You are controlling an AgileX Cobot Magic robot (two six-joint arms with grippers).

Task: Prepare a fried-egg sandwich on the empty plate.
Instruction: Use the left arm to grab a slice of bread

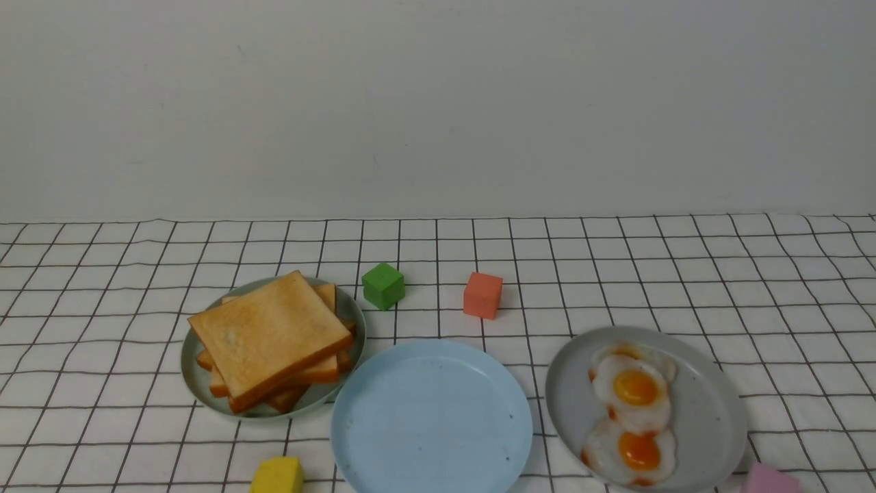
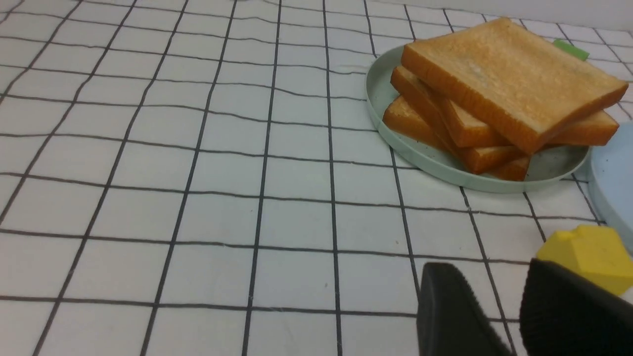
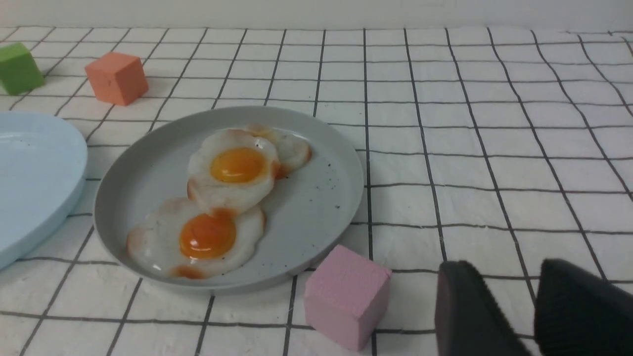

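Note:
Several golden-brown toast slices (image 1: 270, 335) are stacked on a pale green plate (image 1: 195, 373) at the left; they also show in the left wrist view (image 2: 509, 74). The empty light blue plate (image 1: 431, 418) sits at the front centre. Two fried eggs (image 1: 636, 387) lie on a grey plate (image 1: 705, 411) at the right, also in the right wrist view (image 3: 237, 165). Neither gripper shows in the front view. My left gripper (image 2: 489, 267) is open and empty over the cloth, short of the toast. My right gripper (image 3: 502, 267) is open and empty, beside the grey plate (image 3: 321, 198).
A green cube (image 1: 383, 285) and an orange cube (image 1: 482, 294) stand behind the blue plate. A yellow block (image 2: 588, 254) lies just past my left fingers, next to the blue plate (image 2: 615, 178). A pink block (image 3: 343, 291) stands against the grey plate's near rim.

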